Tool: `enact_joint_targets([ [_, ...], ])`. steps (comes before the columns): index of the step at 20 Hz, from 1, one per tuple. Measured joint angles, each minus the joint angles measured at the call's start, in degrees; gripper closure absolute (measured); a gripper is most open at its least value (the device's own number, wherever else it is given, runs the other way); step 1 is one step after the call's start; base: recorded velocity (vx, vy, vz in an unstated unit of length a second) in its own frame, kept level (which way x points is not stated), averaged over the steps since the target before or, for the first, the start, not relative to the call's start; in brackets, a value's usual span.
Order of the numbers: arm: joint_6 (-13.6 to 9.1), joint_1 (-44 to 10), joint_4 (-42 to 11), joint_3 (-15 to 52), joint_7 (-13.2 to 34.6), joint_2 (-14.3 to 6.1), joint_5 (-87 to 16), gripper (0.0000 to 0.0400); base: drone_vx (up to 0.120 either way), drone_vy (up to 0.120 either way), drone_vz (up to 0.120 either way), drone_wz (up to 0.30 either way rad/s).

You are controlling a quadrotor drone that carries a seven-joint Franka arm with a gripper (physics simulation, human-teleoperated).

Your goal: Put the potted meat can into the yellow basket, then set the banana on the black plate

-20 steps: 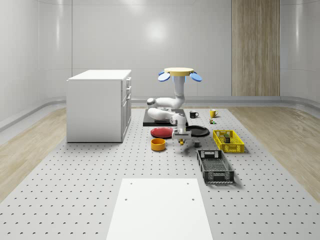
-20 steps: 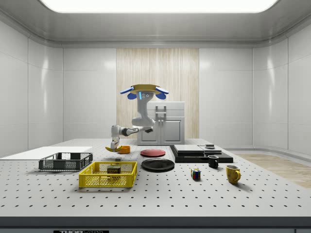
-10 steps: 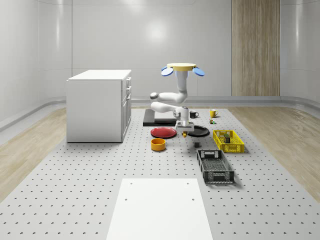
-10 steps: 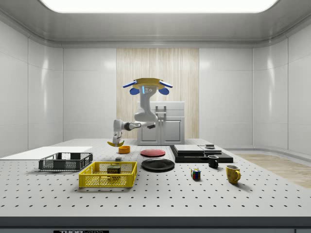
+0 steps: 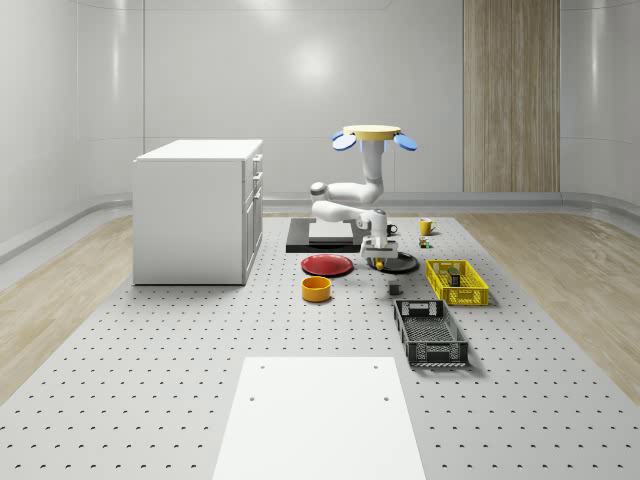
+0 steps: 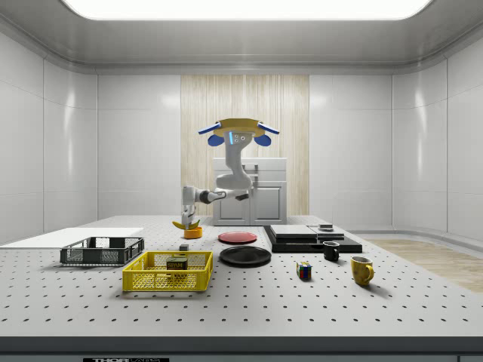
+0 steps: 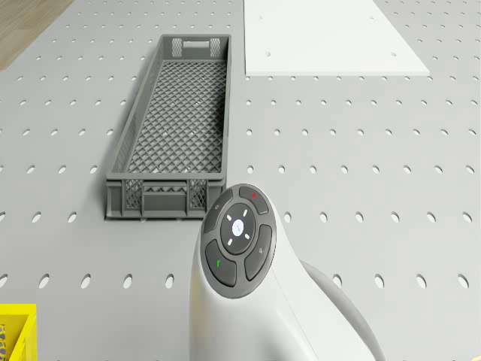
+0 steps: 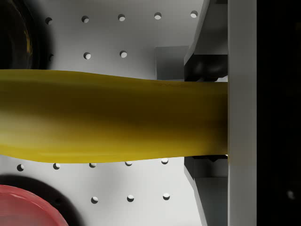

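Note:
The yellow banana (image 8: 117,115) lies across the wrist view, and my gripper (image 8: 207,115) is shut on it, its grey fingers (image 8: 207,66) pressing both sides. In the whole-scene view the gripper (image 5: 377,252) hangs low at the near-left edge of the black plate (image 5: 400,264). The drone (image 5: 372,134) hovers above that spot. Below the held banana (image 6: 183,225), the wrist view shows the black plate (image 8: 14,37) on one side and a red plate (image 8: 23,207) on the other. The potted meat can (image 6: 177,263) sits inside the yellow basket (image 6: 167,280).
An orange bowl (image 5: 316,288) and a red plate (image 5: 327,265) lie to the whole-scene view's left of the gripper. A grey crate (image 7: 176,120) and a white panel (image 7: 331,37) lie nearer the front. A small dark block (image 5: 393,289), two mugs, a cube, a black slab (image 6: 312,240) and a cabinet (image 5: 198,210) stand around.
The drone and arm have carried the banana away from beside the orange bowl, back and toward the whole-scene view's right, to the black plate's edge. The gripper has stayed shut on it.

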Motion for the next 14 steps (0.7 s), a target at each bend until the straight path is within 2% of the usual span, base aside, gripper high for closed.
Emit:
enact_joint_targets([
  [14,0.4,-0.2,0.0,0.1,0.2,-0.4,0.2,0.0203,-0.12,0.12,0.0,0.0],
])
